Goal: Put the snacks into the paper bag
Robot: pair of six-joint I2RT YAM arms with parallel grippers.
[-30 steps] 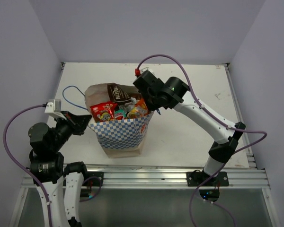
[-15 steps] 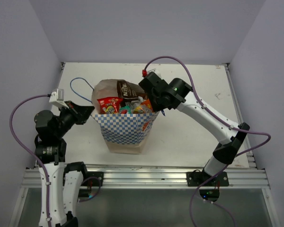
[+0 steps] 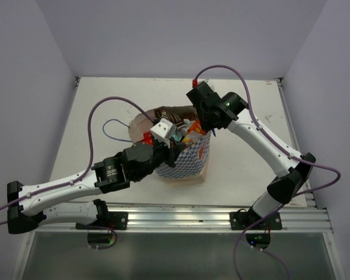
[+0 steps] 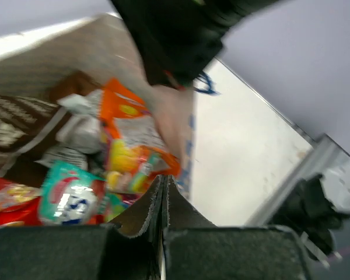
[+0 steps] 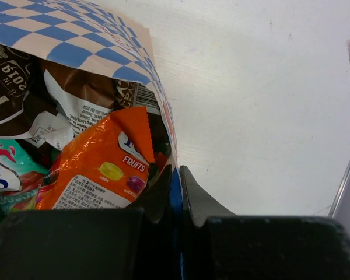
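White tabletop (image 3: 146,87), lavender walls (image 3: 163,35), and the paper bag (image 3: 189,164) is standing upright near the middle, pinched from one side.

Left gripper (image 4: 164,189) first. On my left wrist feed its fingers (image 4: 137,220) are pressed together over the bag's near side, nothing caught between them and no gap showing.

Right gripper (image 5: 176,175) comes in from the far right. Its fingers (image 5: 195,201) are clamped on the rim, with a blue sliver of the bag's edge squeezed between them.

The snacks (image 3: 189,129) sit inside the bag, heaped up to the opening, just past both sets of fingertips. An orange fruit-candy packet (image 5: 99,169) lies right against the inner side of the right fingers. A brown bag (image 5: 11,87) sits beyond it, and a teal pack (image 5: 3,169) is cut off at the frame edge. One blue cord handle (image 3: 114,125) loops out onto the table to the bag's left.

My left wrist feed is motion-blurred, so the print on the packets is unreadable there. From overhead the left wrist covers the bag's near-left corner, and I can't count the packets underneath.
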